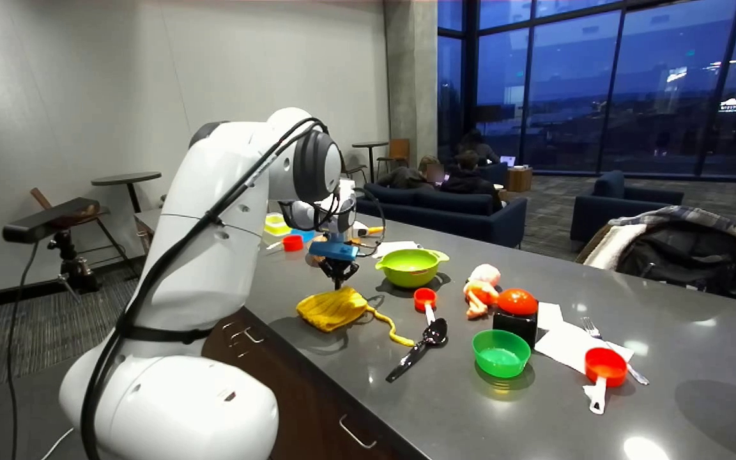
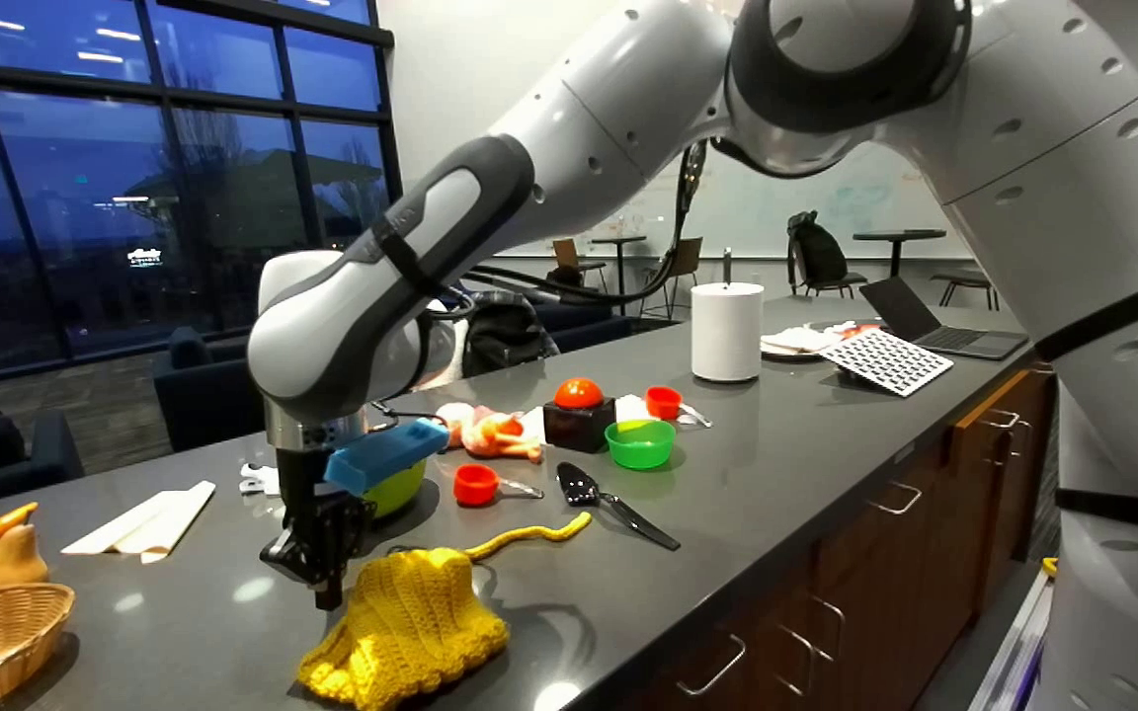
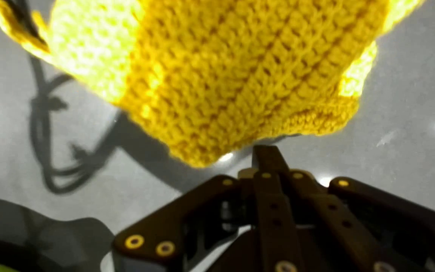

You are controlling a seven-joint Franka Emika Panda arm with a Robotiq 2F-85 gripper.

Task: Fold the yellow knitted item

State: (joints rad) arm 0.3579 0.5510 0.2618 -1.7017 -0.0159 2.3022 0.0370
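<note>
The yellow knitted item [image 1: 331, 309] lies on the dark counter, bunched and partly raised like a small tent. In an exterior view its ribbed face [image 2: 411, 622] shows, with a yellow cord trailing toward the black spoon. In the wrist view the knitted item [image 3: 236, 71] fills the upper middle, its lower edge just beyond the fingertips. My gripper [image 3: 266, 151] is shut and holds nothing. It points down beside the item's edge, as an exterior view [image 2: 328, 592] also shows. In an exterior view the gripper tip [image 1: 338, 284] is partly lost behind the item.
A lime-green bowl [image 1: 410, 268] stands close to the gripper. A red measuring cup [image 1: 425, 299], a black spoon [image 1: 420, 348] and a green bowl [image 1: 501, 353] lie beyond the cord. A wicker basket [image 2: 1, 632] stands at the other side. The counter's front edge is near the item.
</note>
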